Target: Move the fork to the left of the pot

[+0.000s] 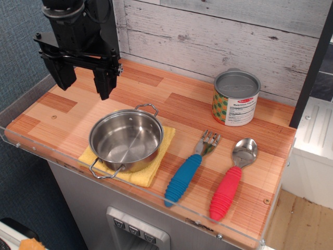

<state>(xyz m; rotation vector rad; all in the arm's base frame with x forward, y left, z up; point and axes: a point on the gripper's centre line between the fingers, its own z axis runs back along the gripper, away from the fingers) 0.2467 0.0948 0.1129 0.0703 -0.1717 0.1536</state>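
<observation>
Gripper: the gripper [86,78] hangs over the 10 o'clock part of the surface [177,104], its 2 black fingers spread apart with nothing between them.
Fork: the fork [190,169] lies flat at about 5 o'clock, blue ribbed handle toward the front edge, silver tines toward the back wall, just right of the pot.
Pot: the pot [126,139] sits on a yellow cloth [147,174] near the centre-front, its 2 wire handles at 1 and 7 o'clock.
Risk, wrong pick: the red-handled spoon [232,177] lies beside the fork at 4 o'clock and parallel to it; a grasp landing too far right could take the spoon instead.
Risk, collision: my guess is that a low carry from 5 to 9 o'clock would strike the pot rim or a handle and drag pot and cloth.
Risk, slip: the thick rounded handle may roll out of a shallow pinch.
Risk, edge: the free space left of the pot is wide but near the clear front lip [130,194], so a careless release could leave the fork overhanging.
Writing: the tin can [235,98] at 2 o'clock carries a red logo and a line of dark print; both are too small to read with confidence.
</observation>
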